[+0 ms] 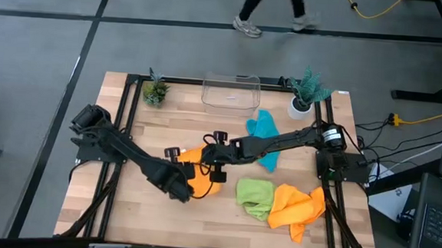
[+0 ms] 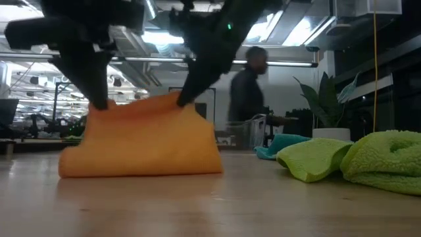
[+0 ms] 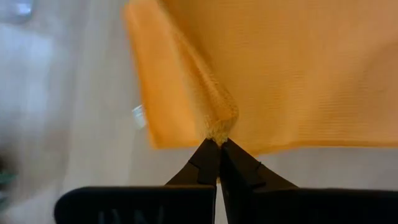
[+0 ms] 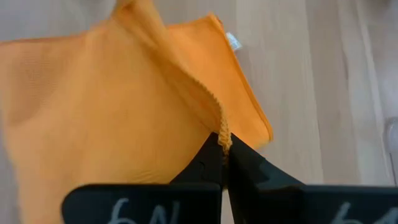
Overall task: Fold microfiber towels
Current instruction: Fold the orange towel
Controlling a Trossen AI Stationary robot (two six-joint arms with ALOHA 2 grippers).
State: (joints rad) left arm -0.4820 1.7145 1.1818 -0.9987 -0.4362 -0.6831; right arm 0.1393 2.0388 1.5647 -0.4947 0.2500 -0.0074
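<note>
1. The left hand (image 3: 217,144) is clamped on a corner of an orange towel (image 1: 202,180), near the middle of the tabletop (image 1: 108,202).
2. The right hand (image 4: 224,148) is pinched tight on another edge of the same orange towel, just beside the left hand.
3. From table height, the towel hangs below both hands, its lower fold resting on the wood.
4. A lime green towel (image 1: 253,195) and a second orange towel (image 1: 296,209) lie touching, off to the right.
5. A teal-blue towel (image 1: 265,130) lies under the right arm, near the clear plastic bin (image 1: 230,94).
</note>
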